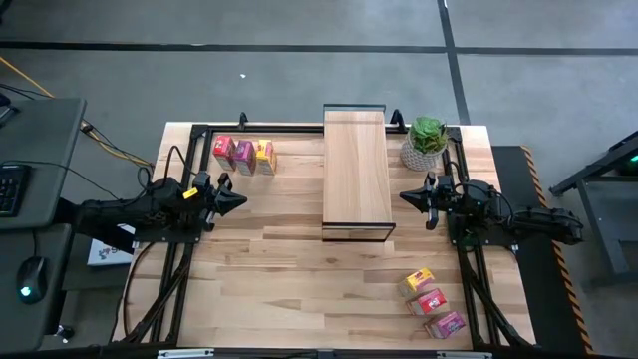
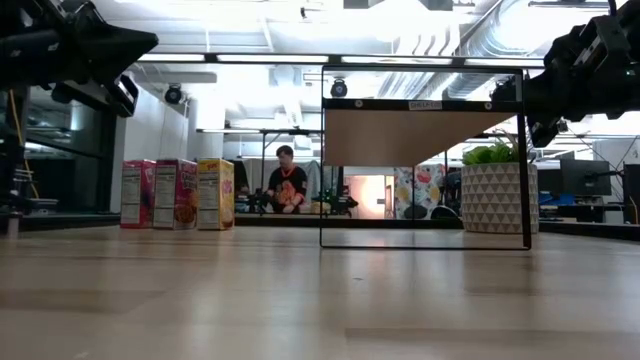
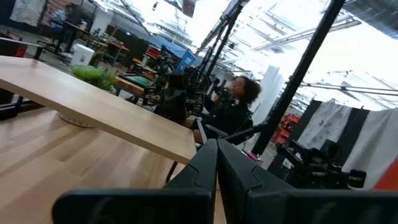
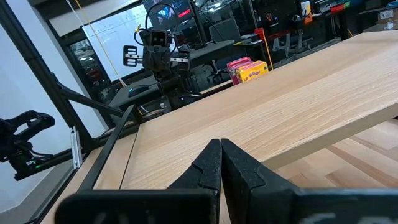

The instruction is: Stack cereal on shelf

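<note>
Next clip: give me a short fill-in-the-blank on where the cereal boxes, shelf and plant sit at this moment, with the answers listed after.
1. The number of cereal boxes resting on the shelf is ____.
2. The far-left group of cereal boxes stands upright, while the near-right group of cereal boxes lies ____.
3. The potted plant stands beside the shelf on the side of the ____ end effector.
4. The left end effector and the right one both have their fingers ____.

Answers: zero; flat; right; shut
</note>
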Robot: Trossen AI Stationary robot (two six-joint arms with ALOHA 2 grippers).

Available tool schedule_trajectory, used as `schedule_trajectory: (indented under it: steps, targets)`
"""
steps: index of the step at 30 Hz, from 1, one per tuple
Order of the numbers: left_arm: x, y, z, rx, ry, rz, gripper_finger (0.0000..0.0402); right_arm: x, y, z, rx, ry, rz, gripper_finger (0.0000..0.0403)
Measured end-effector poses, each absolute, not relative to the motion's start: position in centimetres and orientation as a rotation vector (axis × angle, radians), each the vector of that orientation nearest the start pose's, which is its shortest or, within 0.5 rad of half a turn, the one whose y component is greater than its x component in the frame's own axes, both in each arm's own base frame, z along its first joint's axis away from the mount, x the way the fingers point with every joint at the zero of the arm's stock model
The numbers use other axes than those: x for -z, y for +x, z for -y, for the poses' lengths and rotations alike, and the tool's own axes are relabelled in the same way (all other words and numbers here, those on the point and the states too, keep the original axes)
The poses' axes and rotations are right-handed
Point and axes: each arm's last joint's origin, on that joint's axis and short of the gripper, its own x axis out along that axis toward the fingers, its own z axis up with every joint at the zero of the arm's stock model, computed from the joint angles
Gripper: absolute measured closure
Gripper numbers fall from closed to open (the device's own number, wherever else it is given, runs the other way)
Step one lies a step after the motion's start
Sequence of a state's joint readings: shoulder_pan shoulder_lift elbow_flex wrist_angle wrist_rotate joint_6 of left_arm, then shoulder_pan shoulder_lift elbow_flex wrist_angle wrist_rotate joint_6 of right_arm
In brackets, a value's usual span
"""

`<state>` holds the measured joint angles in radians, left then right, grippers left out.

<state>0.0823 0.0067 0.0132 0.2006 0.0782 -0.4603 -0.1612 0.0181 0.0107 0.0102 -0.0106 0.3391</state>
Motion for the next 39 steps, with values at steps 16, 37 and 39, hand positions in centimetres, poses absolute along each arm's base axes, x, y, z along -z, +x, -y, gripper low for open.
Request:
schedule_trajectory:
  steps: [16,37,39]
  targets:
    - [-21.7,9.9,-1.5,-0.247,-0.474,0.392,0.035,-16.7,9.7,1.5,0.149,0.338,0.028,0.0402]
    - [-29.6,15.1,-8.7,-1.13,-0.293,-0.552,0.0108,-16.7,9.7,1.5,0.148,0.338,0.028,0.0402]
    - [-28.7,15.3,-9.7,-1.133,-0.352,-0.606,0.0108,-16.7,9.7,1.5,0.148,0.338,0.028,0.0402]
